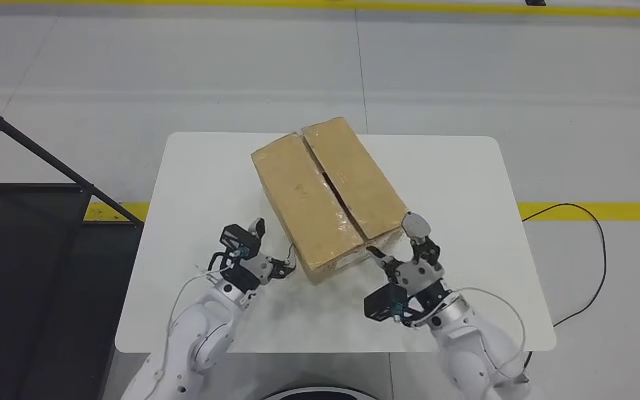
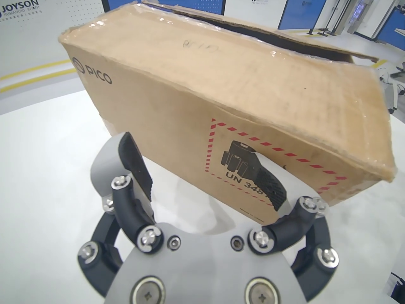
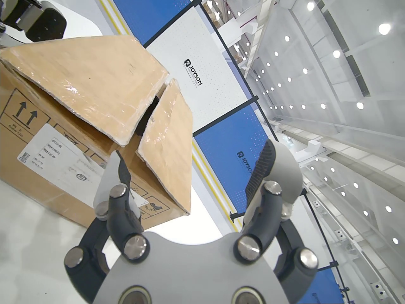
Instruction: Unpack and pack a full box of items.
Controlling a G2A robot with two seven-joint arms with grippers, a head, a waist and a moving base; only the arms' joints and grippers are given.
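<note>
A brown cardboard box lies at an angle in the middle of the white table. Its two top flaps are down, with a dark slit between them. In the right wrist view the flaps stand slightly lifted at the near end. My left gripper is open beside the box's near left corner, facing its printed side, with nothing between its fingers. My right gripper is open at the near right corner, close to the end of one flap and empty.
Bare table top lies on both sides of the box and behind it. A black panel stands left of the table. A cable runs over the floor on the right.
</note>
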